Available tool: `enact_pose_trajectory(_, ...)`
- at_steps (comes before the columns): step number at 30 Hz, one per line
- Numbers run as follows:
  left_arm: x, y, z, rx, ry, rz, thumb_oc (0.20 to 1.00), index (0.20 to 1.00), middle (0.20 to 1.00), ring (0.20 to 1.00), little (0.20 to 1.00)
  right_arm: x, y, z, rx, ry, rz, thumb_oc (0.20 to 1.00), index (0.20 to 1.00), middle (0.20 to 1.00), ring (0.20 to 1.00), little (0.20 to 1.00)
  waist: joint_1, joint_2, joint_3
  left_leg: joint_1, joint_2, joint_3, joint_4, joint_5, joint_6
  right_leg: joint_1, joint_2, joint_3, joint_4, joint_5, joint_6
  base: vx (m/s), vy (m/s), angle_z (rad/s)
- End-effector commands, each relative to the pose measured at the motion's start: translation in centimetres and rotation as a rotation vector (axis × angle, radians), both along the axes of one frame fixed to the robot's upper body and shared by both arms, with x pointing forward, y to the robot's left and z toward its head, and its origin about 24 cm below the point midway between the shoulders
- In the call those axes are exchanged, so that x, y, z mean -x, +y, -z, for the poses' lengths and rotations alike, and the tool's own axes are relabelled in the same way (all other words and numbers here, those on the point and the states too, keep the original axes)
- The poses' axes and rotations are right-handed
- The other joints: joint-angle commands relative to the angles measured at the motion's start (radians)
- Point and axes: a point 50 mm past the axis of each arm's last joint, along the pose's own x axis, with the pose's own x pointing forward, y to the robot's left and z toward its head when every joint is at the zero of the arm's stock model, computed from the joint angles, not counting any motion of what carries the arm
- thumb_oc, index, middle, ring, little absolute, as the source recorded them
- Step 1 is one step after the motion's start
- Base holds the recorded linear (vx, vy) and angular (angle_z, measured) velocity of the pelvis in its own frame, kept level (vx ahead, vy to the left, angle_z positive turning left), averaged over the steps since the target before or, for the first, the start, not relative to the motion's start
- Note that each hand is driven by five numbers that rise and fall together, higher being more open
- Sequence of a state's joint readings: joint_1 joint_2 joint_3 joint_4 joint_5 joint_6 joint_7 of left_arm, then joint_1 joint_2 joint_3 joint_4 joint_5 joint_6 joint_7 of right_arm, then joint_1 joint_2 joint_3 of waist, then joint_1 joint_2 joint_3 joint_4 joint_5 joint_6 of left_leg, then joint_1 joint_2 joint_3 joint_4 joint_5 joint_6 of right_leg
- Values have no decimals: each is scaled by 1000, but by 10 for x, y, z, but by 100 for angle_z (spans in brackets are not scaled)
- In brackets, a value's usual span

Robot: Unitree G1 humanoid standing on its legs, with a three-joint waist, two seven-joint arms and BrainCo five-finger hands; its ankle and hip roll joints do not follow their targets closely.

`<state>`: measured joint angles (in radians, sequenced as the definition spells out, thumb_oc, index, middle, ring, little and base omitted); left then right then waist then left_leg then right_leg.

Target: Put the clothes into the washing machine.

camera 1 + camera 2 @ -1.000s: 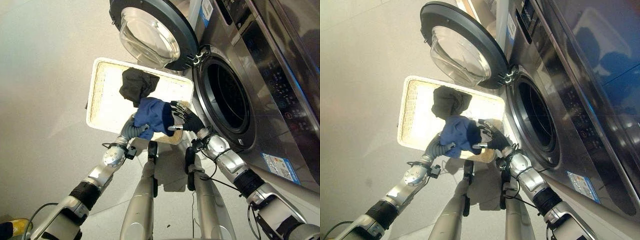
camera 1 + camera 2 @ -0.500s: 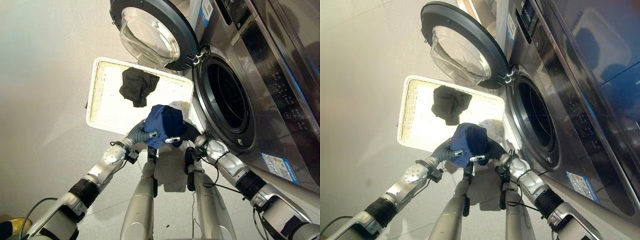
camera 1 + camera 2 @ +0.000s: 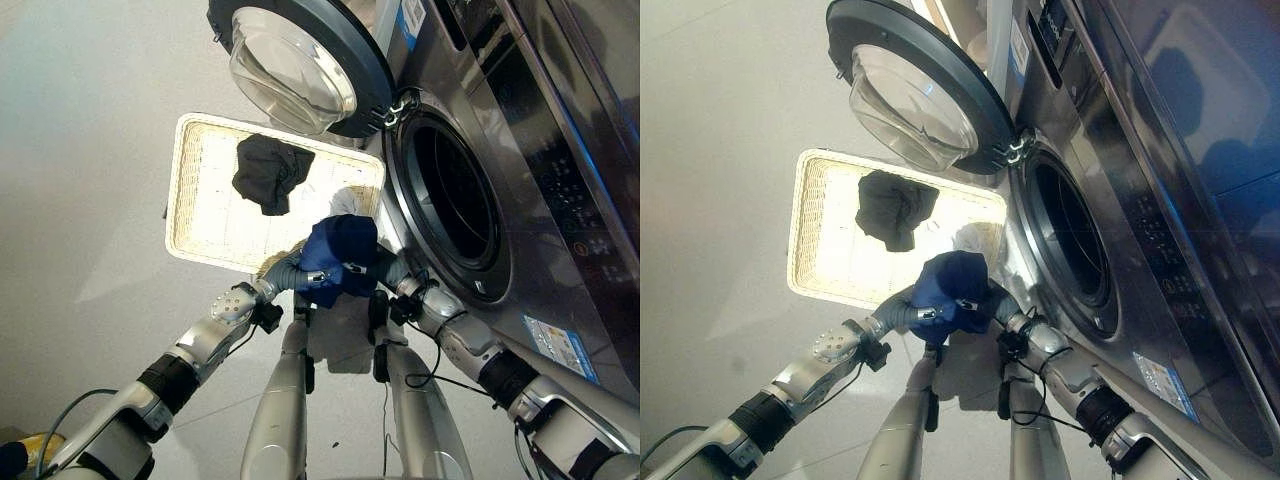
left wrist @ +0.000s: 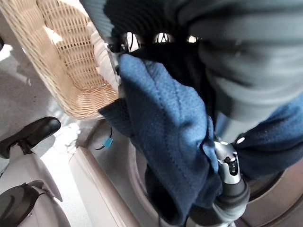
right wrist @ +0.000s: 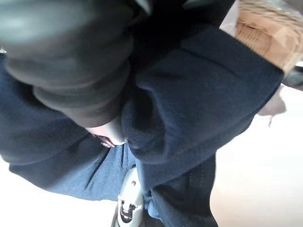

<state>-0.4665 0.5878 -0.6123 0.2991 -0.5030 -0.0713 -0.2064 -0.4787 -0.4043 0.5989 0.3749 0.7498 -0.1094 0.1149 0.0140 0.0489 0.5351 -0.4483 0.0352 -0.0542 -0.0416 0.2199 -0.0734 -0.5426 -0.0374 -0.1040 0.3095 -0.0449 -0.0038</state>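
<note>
The washer (image 3: 520, 200) stands on the right, a silver-grey front-loader with a dark round drum opening. Its door (image 3: 300, 65) is swung wide open to the left, a dark ring around a clear glass bowl. The floor (image 3: 80, 150) is pale and smooth.

On the floor beside the washer, below the open door, lies a flat, pale wicker basket (image 3: 195, 215) with a woven rim. A crumpled black garment (image 3: 268, 172) rests in its upper half. A small white cloth (image 3: 345, 200) shows at the basket's corner nearest the washer.

Both hands meet at the basket's near corner, just in front of the lower edge of the drum opening. Between them they hold a blue garment (image 3: 338, 258), bunched into a rounded lump. It is deep blue, a fine mesh-like knit, with stitched hems and soft folds hanging down, as the wrist views show close up. It is lifted clear of the basket and is not inside the drum.

The left hand (image 3: 292, 270) comes from the left, its fingers (image 4: 227, 161) wrapped in the blue cloth and curled on it. The right hand (image 3: 392, 270) presses in from the right; its fingers (image 5: 125, 201) are half buried in the folds and grip the same garment.
</note>
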Motion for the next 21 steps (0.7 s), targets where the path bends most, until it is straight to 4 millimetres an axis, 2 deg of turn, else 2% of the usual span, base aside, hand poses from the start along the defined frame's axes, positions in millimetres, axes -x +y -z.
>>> enact_pose_trajectory(1,3,-23,-2,-34,-31,47,288,288,288,288,288,6,27,-29,-267,-90,-53,200,200,200,200,200,-32,-3,-15,7,-74,54,17,-57,26,43,-9,6,-205,166,85,31,3,-7)
enact_pose_trajectory(2,3,-21,1,-54,-34,19,614,614,614,614,614,6,26,-27,-283,-79,-42,200,200,200,200,200,-33,-3,-15,5,-74,55,17,-57,25,40,-8,7,-207,167,84,33,1,-14)
enact_pose_trajectory(3,1,-18,5,-85,-38,-35,1000,1000,1000,1000,1000,5,24,-24,-302,-61,-24,200,200,200,200,200,-35,-2,-15,2,-74,56,17,-56,24,37,-8,8,-209,168,84,36,3,-17)
enact_pose_trajectory(6,-3,-7,10,-151,-103,-184,1000,1000,1000,1000,1000,2,18,-18,-304,-41,29,200,200,200,200,200,-36,2,-15,-8,-73,58,17,-54,23,26,-4,14,-210,169,81,32,-10,-15)
enact_pose_trajectory(10,-11,21,16,-169,-159,-534,1000,1000,1000,1000,1000,-7,6,-11,-288,-21,113,200,200,200,200,200,-31,7,-15,-26,-76,55,25,-53,22,10,0,20,-205,167,76,40,-56,-11)
enact_pose_trajectory(11,-12,33,18,-176,-197,-676,1000,1000,1000,1000,1000,-11,0,-9,-321,0,158,200,200,200,200,200,-27,8,-15,-36,-76,53,28,-50,21,2,0,20,-202,167,75,32,-76,-4)
enact_pose_trajectory(13,-12,37,19,-166,-197,-720,1000,1000,1000,1000,1000,-13,-3,-9,-341,8,179,200,200,200,200,200,-26,9,-15,-40,-76,53,30,-50,20,-2,0,20,-201,166,75,28,-64,-1)
enact_pose_trajectory(14,-11,44,21,-111,-193,-817,1000,1000,1000,1000,1000,-18,-13,-9,-404,24,243,200,200,200,200,200,-21,12,-15,-50,-76,53,32,-48,18,-12,-1,17,-199,167,74,31,-60,1)
enact_pose_trajectory(16,-11,46,21,-94,-194,-840,1000,1000,1000,1000,1000,-20,-17,-10,-425,28,259,200,200,200,200,200,-20,13,-15,-52,-76,53,32,-48,18,-14,-1,16,-198,167,74,29,-50,0)
enact_pose_trajectory(19,-7,60,29,-37,-176,-1009,1000,1000,1000,1000,1000,-38,-56,-21,-723,44,475,200,200,200,200,200,-8,34,-15,-75,-77,57,40,-47,12,-39,-10,4,-182,163,74,59,-63,-1)
enact_pose_trajectory(21,-7,63,30,-21,-159,-1035,1000,1000,1000,1000,1000,-42,-68,-28,-797,25,531,200,200,200,200,200,-6,41,-15,-81,-76,59,43,-48,10,-48,-11,1,-174,161,74,46,-28,-2)
